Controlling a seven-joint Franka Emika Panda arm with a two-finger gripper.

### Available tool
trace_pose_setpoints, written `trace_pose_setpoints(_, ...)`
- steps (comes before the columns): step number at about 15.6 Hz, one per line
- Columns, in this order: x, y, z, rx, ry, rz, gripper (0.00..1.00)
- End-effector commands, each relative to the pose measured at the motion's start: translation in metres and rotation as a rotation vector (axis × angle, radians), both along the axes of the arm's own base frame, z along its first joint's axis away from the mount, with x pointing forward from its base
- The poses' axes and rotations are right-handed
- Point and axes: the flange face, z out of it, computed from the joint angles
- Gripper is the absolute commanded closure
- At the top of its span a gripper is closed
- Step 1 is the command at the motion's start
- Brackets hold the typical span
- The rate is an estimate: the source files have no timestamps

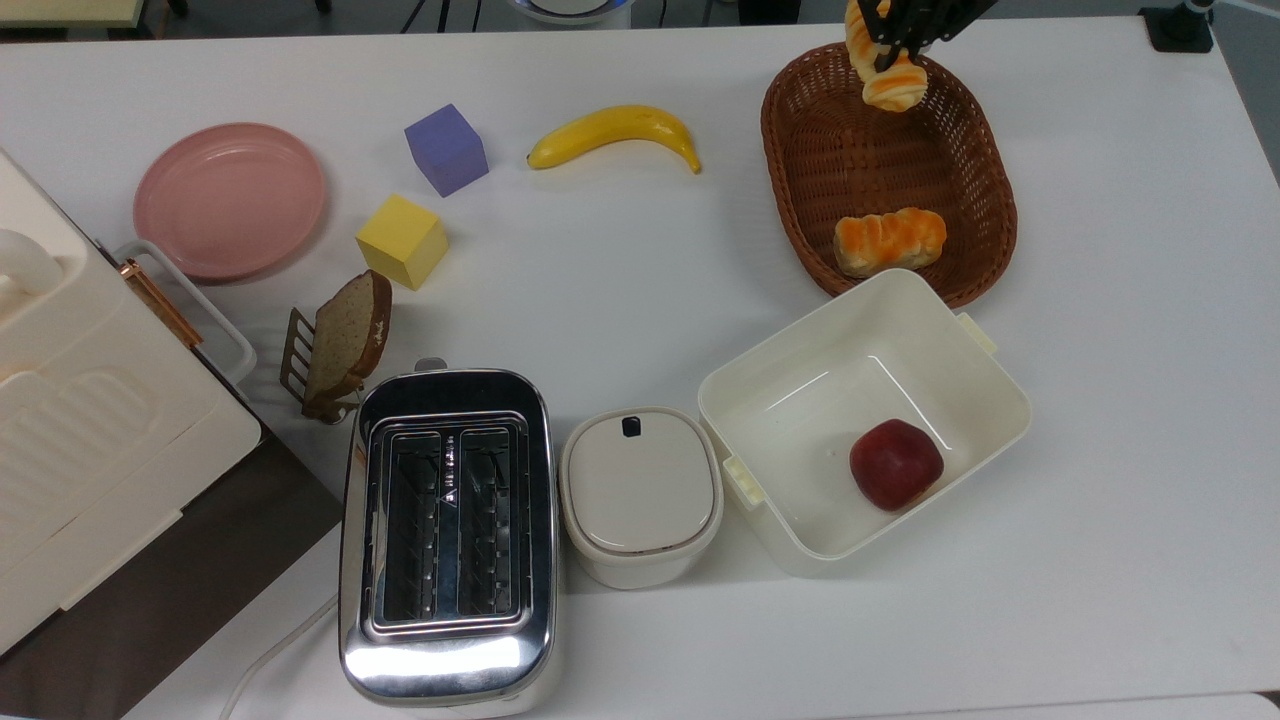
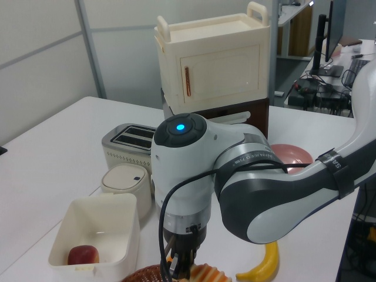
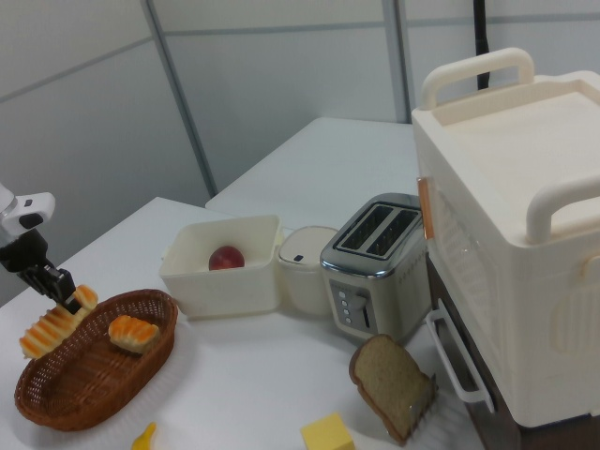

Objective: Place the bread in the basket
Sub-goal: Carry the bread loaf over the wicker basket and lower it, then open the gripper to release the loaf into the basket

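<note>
Your gripper, at the top right of the top view, is pinching the bread with its fingers closed on it near one end. In the right view's lower left the gripper is holding the bread in the air, tilted, its long free part sagging over the basket. The bread is hanging above the far end of the basket, not touching the weave. Judging by shape, it looks light and soft, probably squashy, so the off-centre grip is letting it droop; a mid-length hold would be steadier. The glazed bun is sitting lower in the basket, well apart.
</note>
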Motion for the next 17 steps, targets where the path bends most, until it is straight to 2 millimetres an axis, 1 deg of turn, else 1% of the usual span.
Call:
trace_pose_setpoints(1, -0.005, 0.0, 0.001, -0.007, 0.009, 0.008, 0.0)
trace_pose_setpoints(7, -0.002, -0.003, 0.002, -0.007, 0.001, 0.003, 0.0)
trace_pose_setpoints(8, 0.0, -0.006, 0.003, -0.009, 0.001, -0.003, 0.0)
trace_pose_setpoints(9, 0.005, -0.012, 0.007, -0.004, -0.005, -0.019, 0.0)
trace_pose_setpoints(10, 0.013, -0.024, 0.011, -0.002, -0.011, -0.043, 0.0)
trace_pose_setpoints(11, 0.026, -0.045, 0.017, 0.001, -0.019, -0.087, 0.0)
trace_pose_setpoints(12, 0.042, -0.071, 0.03, 0.013, -0.04, -0.14, 0.0)
trace_pose_setpoints(13, 0.055, -0.098, 0.039, 0.014, -0.047, -0.188, 0.0)
trace_pose_setpoints(14, 0.069, -0.129, 0.057, 0.011, -0.052, -0.233, 0.0)
trace_pose_setpoints(15, 0.084, -0.166, 0.076, -0.001, -0.044, -0.27, 0.0)
trace_pose_setpoints(16, 0.097, -0.208, 0.098, -0.008, -0.03, -0.303, 0.0)
trace_pose_setpoints(17, 0.107, -0.25, 0.114, -0.007, -0.015, -0.329, 0.0)
